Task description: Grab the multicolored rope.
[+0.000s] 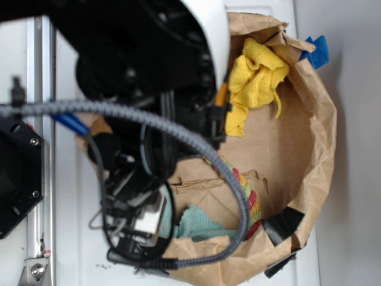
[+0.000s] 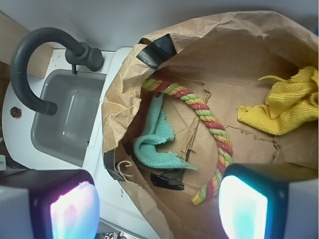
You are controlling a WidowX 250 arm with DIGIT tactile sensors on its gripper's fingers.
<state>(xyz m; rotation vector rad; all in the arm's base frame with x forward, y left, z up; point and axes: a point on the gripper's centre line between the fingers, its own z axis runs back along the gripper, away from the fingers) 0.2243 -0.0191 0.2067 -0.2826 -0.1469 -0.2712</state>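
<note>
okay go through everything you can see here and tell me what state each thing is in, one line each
multicolored rope: lying curved on the bag floor, not gripped
gripper: open, above the bag, holding nothing
teal cloth: crumpled beside the rope
yellow cloth: bunched against the bag wall
brown paper bag: open, top rolled down
sink: empty

I see the multicolored rope point(image 1: 253, 202) at five o'clock in the paper bag point(image 1: 318, 149), yellow cloth point(image 1: 253, 83) at one.
</note>
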